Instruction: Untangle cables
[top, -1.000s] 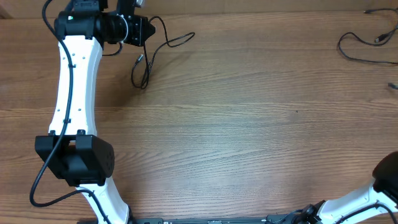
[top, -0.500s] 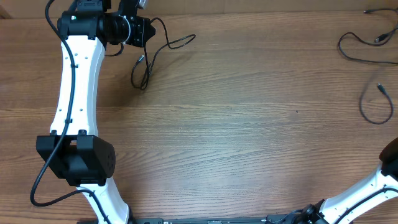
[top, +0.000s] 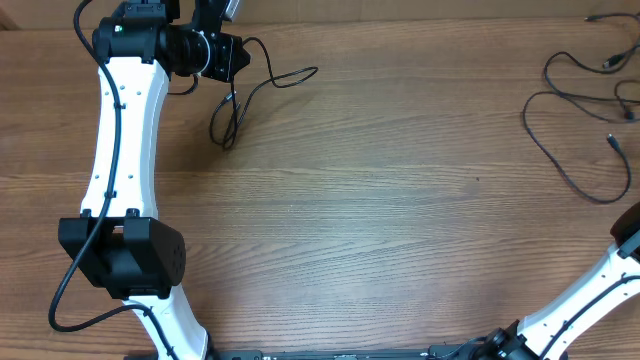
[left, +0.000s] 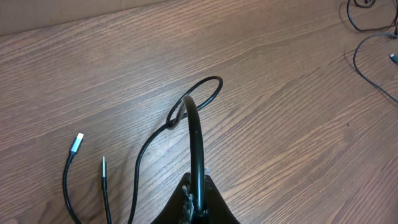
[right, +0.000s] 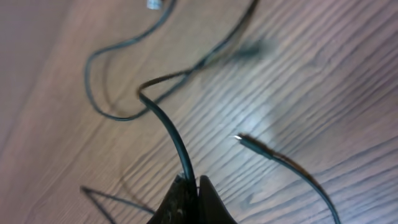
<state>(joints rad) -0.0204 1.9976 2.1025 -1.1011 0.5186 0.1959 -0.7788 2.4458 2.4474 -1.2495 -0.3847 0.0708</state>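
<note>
Left end effector (left: 196, 202) pinches 1 cable (left: 194, 124), right end effector (right: 191, 196) another cable (right: 168, 127), each trailing forward.

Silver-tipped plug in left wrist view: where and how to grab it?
Grip the thin black cord just behind its flat silver-tipped plug, coming straight down from above with the jaws across the cord. It hangs in the air above the wooden table, from the left gripper. Keep to its bare side, away from the pin-tipped black cord close beside it.
</note>
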